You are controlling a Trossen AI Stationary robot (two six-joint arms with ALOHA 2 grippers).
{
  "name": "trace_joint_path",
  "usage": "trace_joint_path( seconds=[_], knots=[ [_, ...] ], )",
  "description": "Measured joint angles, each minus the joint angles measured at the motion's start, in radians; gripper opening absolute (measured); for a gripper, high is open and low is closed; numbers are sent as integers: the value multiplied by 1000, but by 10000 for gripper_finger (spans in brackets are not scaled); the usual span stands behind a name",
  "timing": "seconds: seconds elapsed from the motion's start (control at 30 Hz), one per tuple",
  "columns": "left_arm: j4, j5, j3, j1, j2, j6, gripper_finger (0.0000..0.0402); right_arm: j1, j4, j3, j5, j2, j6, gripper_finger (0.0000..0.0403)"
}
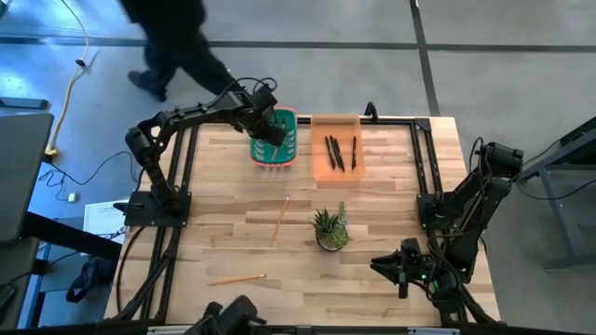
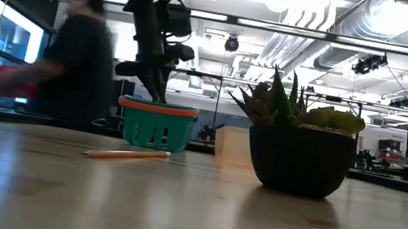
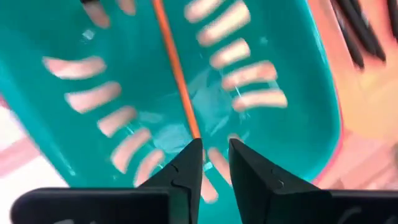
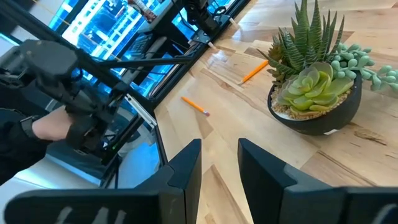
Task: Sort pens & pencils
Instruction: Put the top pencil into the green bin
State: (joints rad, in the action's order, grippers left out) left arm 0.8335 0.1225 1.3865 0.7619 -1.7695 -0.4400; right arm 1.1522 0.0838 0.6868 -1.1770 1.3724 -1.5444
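A pale wooden table (image 1: 372, 279) is seen from above on a grey floor, with a person (image 1: 172, 42) walking past its far side. Four black pens (image 1: 340, 152) lie nearly parallel in an orange tray (image 1: 319, 126), their long axes running toward the far edge. The left gripper (image 1: 272, 130) is held over a teal basket (image 1: 291, 158). Two pencils (image 1: 280, 218) lie on the bare wood: one steeply diagonal mid-table, another (image 1: 237, 278) almost crosswise near the front. The right gripper (image 1: 402, 270) waits by a potted plant (image 1: 331, 229).

At table height, a pencil (image 2: 126, 152) lies flat before the basket (image 2: 155, 123).

In the left wrist view, a pencil (image 3: 176, 68) runs lengthwise into the basket (image 3: 56, 106), its near end at the slightly parted fingertips (image 3: 193, 155); whether it is gripped cannot be told.

In the right wrist view, parted, empty fingers (image 4: 186, 165) are shown.
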Motion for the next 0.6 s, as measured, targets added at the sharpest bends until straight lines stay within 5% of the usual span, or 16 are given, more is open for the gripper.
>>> trace_joint_path(
  seconds=[0.6],
  knots=[
    [1, -93, 0, -174, 45, 25, 83, 0, 0, 0, 5, 0, 7, 96]
  ],
)
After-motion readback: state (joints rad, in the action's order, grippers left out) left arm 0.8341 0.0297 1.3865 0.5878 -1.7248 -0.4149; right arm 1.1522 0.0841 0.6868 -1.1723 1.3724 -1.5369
